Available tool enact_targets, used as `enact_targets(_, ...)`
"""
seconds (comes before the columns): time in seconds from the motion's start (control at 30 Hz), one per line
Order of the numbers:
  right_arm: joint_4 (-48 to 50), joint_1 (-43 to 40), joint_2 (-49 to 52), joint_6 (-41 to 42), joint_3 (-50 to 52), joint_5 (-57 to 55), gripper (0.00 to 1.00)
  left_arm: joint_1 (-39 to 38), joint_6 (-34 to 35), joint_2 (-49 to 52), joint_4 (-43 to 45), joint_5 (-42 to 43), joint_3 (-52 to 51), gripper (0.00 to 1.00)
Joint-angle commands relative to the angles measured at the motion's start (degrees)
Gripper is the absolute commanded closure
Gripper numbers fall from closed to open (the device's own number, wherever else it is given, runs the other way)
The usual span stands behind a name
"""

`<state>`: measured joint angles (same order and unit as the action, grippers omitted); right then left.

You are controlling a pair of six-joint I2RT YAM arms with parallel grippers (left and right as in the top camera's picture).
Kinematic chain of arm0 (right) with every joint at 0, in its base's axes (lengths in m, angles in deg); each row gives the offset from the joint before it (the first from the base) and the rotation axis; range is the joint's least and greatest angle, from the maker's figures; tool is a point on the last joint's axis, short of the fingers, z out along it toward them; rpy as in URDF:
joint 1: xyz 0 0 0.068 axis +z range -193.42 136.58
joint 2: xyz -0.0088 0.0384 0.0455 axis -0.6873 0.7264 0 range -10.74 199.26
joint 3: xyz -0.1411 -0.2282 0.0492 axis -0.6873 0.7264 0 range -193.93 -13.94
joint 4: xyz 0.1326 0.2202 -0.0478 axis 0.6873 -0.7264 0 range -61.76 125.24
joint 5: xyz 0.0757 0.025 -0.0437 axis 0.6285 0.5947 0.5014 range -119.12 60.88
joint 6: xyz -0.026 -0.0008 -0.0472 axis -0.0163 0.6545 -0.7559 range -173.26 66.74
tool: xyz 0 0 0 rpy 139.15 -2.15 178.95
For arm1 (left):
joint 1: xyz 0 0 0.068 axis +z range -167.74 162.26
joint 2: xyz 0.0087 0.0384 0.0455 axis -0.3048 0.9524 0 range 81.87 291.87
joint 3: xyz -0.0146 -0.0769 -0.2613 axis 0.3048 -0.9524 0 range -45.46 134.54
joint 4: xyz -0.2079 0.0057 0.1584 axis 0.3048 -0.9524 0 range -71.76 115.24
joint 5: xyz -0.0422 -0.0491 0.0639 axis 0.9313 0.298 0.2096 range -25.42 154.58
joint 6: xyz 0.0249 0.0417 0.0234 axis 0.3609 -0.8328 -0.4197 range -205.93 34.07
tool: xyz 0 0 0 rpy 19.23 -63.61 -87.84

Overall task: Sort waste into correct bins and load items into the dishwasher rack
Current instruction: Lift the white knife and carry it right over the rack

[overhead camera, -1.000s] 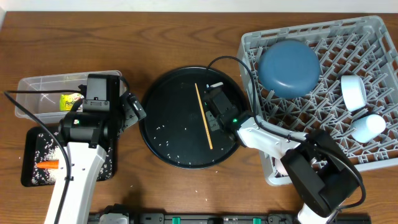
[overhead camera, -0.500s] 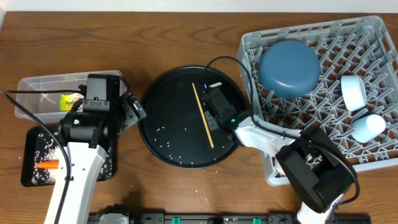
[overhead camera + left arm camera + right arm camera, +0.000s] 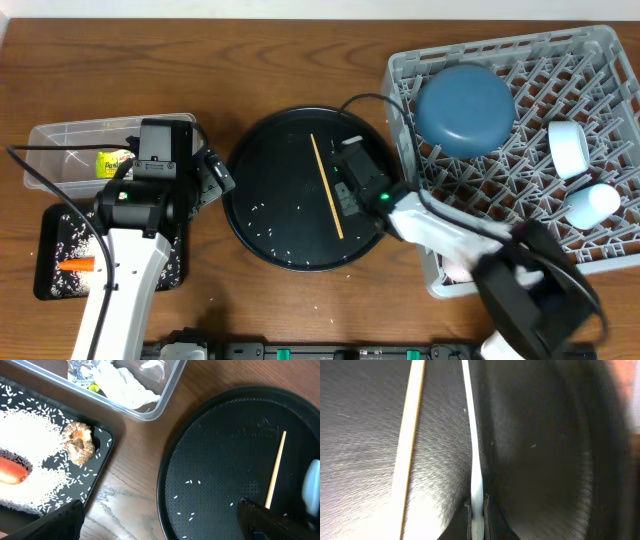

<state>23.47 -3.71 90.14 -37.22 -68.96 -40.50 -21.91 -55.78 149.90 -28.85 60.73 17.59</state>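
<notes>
Seen from overhead, the dishwasher rack [image 3: 600,45] at the right of the worktop [image 3: 300,40] already carried the dark-blue plate [image 3: 465,108], a white bowl [image 3: 570,148] and a light-blue cup [image 3: 590,205]. The pink cup could not be picked out with any certainty. In the middle, the round black tray [image 3: 270,150] held the chopstick [image 3: 327,187] and a few stray rice grains [image 3: 262,208]. The right hand [image 3: 350,185] sat low just beside the chopstick, with the tip of the pale-blue utensil [image 3: 349,137] showing beyond it. At the left, the snack wrapper [image 3: 113,162] lay in the clear tub [image 3: 50,135] and the carrot [image 3: 76,265] in the shallow black tray [image 3: 45,215].

The left wrist camera showed the left hand [image 3: 167,520] spread as wide as it goes, with nothing between its fingers, above the worktop between the bins and the round tray. The tissue [image 3: 122,385] lay in the tub. The biscuit [image 3: 79,445] sat on the shallow tray at the edge of a heap of rice.

The right wrist camera showed the right hand clamped tight on the thin edge of the utensil, down on the tray floor, with the chopstick alongside but apart.

The waste looked nearly sorted, with only loose grains left. The utensil and chopstick were not yet in the rack.
</notes>
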Motion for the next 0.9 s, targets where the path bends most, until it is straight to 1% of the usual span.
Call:
enact_targets(0.0,-3.1,-0.4,-8.8,-0.4,-0.2,0.1,0.99,0.3,-0.1,-0.2,-0.3,-0.9,0.9,0.02)
enact_targets(0.23,-17.0,-2.0,-22.4,0.6,-0.2,-0.4,0.99,0.3,-0.1,-0.2,-0.3,-0.9,0.9,0.02)
enact_targets(0.37,-24.8,-4.8,-27.0,2.2,-0.2,-3.5,0.99,0.3,-0.1,-0.2,-0.3,-0.9,0.9,0.02)
enact_targets(0.57,-32.9,-12.0,-28.1,1.7,-0.1,-3.9,0.99,0.3,-0.1,-0.2,-0.3,-0.9,0.9,0.02)
enact_targets(0.73,-34.8,-17.7,-28.1,0.5,0.0,-3.3,0.99,0.3,-0.1,-0.2,-0.3,-0.9,0.9,0.02)
enact_targets(0.87,-36.1,-20.6,-28.1,-0.4,0.0,-3.3,0.99,0.3,-0.1,-0.2,-0.3,-0.9,0.9,0.02)
